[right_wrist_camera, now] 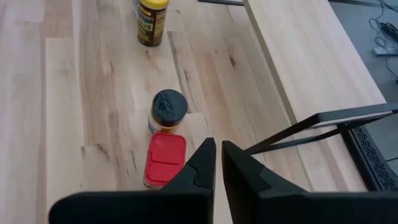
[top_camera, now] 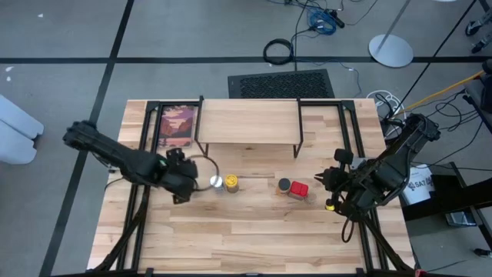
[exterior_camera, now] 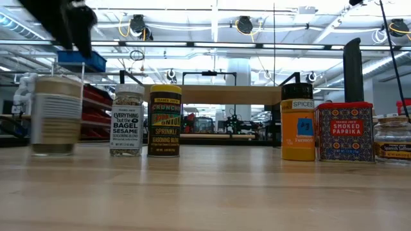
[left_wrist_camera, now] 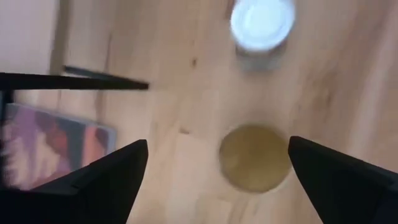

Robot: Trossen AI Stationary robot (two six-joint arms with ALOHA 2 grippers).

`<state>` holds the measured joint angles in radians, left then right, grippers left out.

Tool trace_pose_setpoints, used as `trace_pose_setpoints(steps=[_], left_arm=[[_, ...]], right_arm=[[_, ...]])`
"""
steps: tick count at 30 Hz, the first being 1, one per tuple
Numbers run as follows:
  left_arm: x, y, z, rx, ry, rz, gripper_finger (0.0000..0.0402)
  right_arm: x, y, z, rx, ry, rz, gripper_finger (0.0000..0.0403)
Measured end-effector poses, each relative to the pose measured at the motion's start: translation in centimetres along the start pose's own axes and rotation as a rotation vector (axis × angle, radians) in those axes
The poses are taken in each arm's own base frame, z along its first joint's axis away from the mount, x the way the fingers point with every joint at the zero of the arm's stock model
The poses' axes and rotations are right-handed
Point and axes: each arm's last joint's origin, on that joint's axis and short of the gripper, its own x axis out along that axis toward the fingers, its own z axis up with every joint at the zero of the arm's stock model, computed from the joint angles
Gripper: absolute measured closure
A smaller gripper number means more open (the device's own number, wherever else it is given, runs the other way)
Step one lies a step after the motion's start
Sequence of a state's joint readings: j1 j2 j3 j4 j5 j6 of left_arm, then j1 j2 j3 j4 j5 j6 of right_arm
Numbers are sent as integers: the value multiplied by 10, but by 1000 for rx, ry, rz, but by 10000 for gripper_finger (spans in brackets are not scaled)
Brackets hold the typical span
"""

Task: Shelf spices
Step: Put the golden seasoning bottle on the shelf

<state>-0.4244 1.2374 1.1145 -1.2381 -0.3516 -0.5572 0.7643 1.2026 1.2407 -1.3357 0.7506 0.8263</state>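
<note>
My left gripper (left_wrist_camera: 217, 146) is open and hangs above the tan jar (left_wrist_camera: 255, 155), its fingers wide on either side of the lid and clear of it; in the low view the gripper (exterior_camera: 74, 25) is well above that jar (exterior_camera: 56, 115). The white-lidded jar (top_camera: 216, 181) and yellow-lidded jar (top_camera: 231, 183) stand beside it. The dark-lidded orange jar (top_camera: 284, 185) and red box (top_camera: 299, 190) stand right of centre. A small grey-lidded jar (exterior_camera: 393, 138) stands at the far right. My right gripper (right_wrist_camera: 219, 155) is shut, just right of the red box (right_wrist_camera: 165, 158). The shelf (top_camera: 250, 123) stands behind them.
A flat reddish picture with a thin grey edge lies left of the shelf near the far edge. The shelf's thin black legs (top_camera: 298, 146) stand close behind the jars. Bare wooden tabletop (top_camera: 246, 231) spreads along the near side.
</note>
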Motion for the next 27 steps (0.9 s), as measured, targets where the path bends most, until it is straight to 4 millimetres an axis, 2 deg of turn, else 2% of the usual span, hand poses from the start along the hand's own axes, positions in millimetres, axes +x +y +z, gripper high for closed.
trace_pose_setpoints(steps=[4,8,13,17,20,27], left_arm=[[-30,12,-5,-104,-204,-151,4],[-43,19,-13,-121,-252,-188,4],[-33,21,-23,-194,-113,-135,4],[-19,12,-20,-287,-89,-139,4],[-8,5,-18,-286,-53,-117,4],[8,-18,-16,15,97,-245,4]], right_arm=[[0,0,0,14,-1,-1,387],[0,0,0,18,-4,-4,387],[2,-1,1,30,0,-11,387],[3,-3,2,31,2,-17,387],[3,-3,2,21,3,-20,387],[3,-2,3,24,-1,-15,387]])
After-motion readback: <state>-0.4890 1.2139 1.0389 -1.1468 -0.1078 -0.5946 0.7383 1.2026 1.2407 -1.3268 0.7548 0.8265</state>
